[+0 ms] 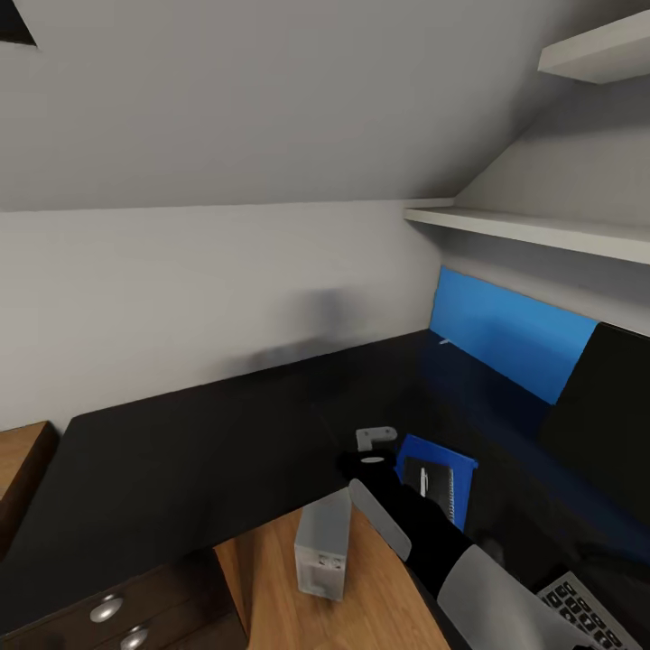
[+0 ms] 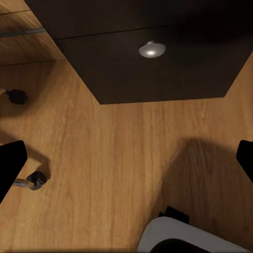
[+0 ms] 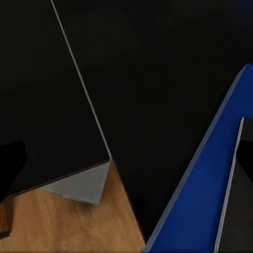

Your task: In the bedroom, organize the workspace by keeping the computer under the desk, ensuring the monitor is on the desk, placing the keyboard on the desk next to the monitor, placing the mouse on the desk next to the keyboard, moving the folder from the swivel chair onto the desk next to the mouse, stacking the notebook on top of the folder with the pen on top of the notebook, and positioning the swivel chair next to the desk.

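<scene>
Blue folder (image 1: 440, 474) is carrying notebook (image 1: 431, 480) and pen (image 1: 424, 478), so the right gripper, grip unreadable, should be lifting away slowly.

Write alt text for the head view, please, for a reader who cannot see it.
A black L-shaped desk fills a bedroom corner; on it a blue folder carries a dark notebook, with the right arm's gripper beside it. A grey computer stands on the wooden floor, and a keyboard shows at the lower right.

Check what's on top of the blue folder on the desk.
A dark notebook lies on the blue folder, with a pale pen-like streak on it. The right arm covers the folder's near corner.
</scene>
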